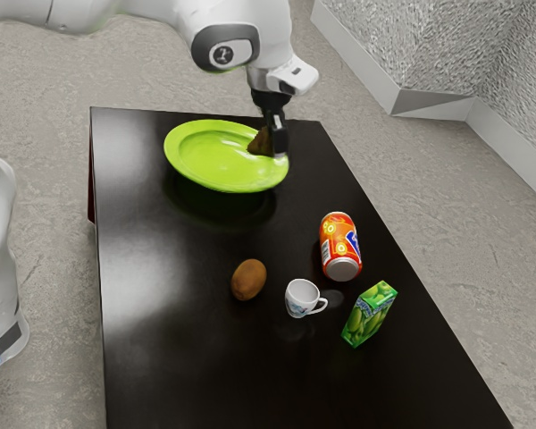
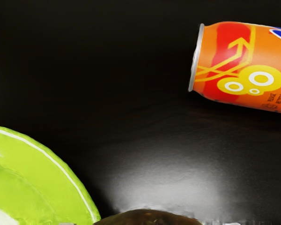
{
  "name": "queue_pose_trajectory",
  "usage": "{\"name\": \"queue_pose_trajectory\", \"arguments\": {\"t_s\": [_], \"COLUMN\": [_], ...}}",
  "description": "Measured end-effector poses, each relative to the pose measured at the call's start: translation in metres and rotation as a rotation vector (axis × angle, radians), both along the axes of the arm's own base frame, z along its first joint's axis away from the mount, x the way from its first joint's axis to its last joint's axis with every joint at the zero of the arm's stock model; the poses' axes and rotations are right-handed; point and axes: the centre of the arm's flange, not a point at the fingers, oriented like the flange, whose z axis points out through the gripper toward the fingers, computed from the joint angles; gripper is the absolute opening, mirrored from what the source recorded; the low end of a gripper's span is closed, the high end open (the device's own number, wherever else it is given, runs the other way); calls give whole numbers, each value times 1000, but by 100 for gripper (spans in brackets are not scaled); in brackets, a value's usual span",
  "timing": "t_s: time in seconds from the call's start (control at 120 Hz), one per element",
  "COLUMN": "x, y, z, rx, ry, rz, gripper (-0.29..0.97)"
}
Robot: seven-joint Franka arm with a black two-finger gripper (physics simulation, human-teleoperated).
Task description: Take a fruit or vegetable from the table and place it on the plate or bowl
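Brown fruit (image 1: 260, 140) pinched in end effector (image 1: 272, 146) over green plate (image 1: 205, 154) rim; judged light, firm, rounded, slip-prone. Grip across its middle seems best.

Lit brightly and evenly from overhead in the exterior view, with a broad pale sheen on the glossy black table (image 1: 152, 295) beside the brown fruit (image 1: 248, 279) and a darker, soft-edged patch under the green plate (image 1: 201, 152). Shows faint mirror images of the cup (image 1: 302, 298) and the can (image 1: 340, 246) in that surface. Much dimmer in the wrist view, near-black apart from one hazy white glare patch on the table just beside the plate's rim.
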Motion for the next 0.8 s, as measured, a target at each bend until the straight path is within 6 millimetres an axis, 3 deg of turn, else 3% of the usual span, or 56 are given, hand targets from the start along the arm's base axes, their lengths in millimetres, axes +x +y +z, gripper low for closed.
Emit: {"name": "queue_pose_trajectory", "arguments": {"t_s": [0.167,0.333,0.417,0.542,0.683,0.725,0.8], "x": [-34,-44,-40,-39,-36,-28,-15], "y": [91,141,156,167,163,148,99], "z": [-5,-19,-24,-27,-20,-2,35], "rx": [2,4,9,4,15,23,-45], "ry": [54,102,118,129,98,41,-66], "rz": [187,274,288,292,264,238,231], "gripper": [32,31,31,52,62,64,65]}}
